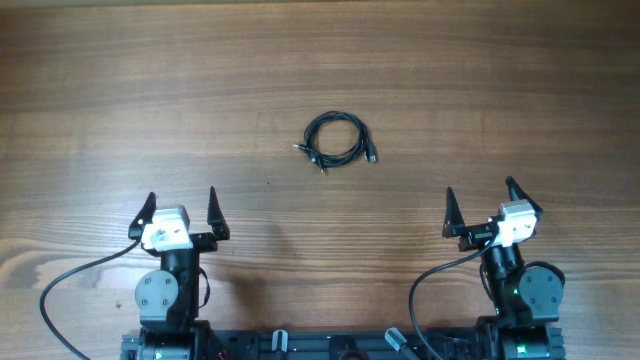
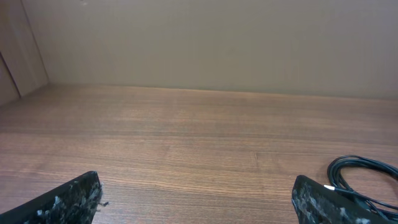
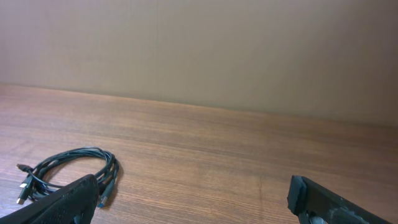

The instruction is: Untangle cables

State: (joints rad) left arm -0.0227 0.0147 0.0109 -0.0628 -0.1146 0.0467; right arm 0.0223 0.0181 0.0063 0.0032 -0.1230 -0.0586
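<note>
The cables lie as one small coil of thin black cords with plug ends sticking out, on the wooden table near its middle. The same coil shows at the right edge of the left wrist view as cables and at the lower left of the right wrist view as cables. My left gripper is open near the front left, well short of the coil. My right gripper is open at the front right, also apart from it. Nothing sits between either pair of fingers.
Thicker black arm cables trail from both arm bases at the front edge. A plain wall rises behind the far edge of the table.
</note>
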